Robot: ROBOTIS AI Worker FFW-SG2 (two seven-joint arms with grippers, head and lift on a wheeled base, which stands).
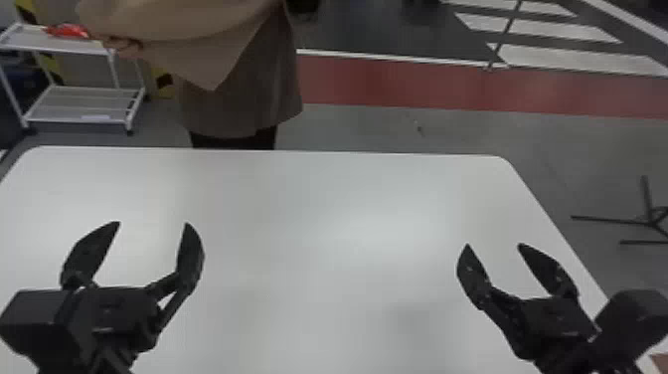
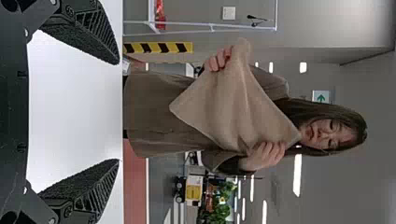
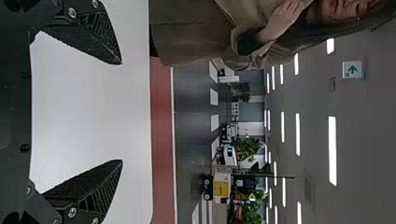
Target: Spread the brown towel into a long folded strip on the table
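Holds the left gripper (image 1: 152, 224) over the left part of the white worktop (image 1: 308, 214) and the right gripper (image 1: 493, 244) over the right part, well apart from each other, pointing both towards the far edge. Has the left fingers (image 1: 94, 251) parted wide and unclenched, with bare tips, and has the right pair released in the same manner, with a broad gap between the tips. Shows the brown towel (image 2: 210, 100) up in the air beyond the far edge of the worktop, in the grasp of a person (image 1: 238, 109) standing there, well apart from either gripper. In the left wrist view, shows the towel pinched between a lower hand (image 2: 218, 59) and a higher hand (image 2: 266, 154) close to the chin, hanging slantwise in soft folds and narrowing to a corner in front of the brown coat (image 2: 154, 112). In the right wrist view, shows part of the same towel with a hand at its edge. Behind the worktop, on the left in the head view, includes a white cart (image 1: 79, 119) with a red item (image 1: 69, 31) on the upper shelf. To the right of the worktop, includes a black stand (image 1: 646, 221) on the grey floor (image 1: 368, 129), and farther back, a red strip (image 1: 447, 84) running across.
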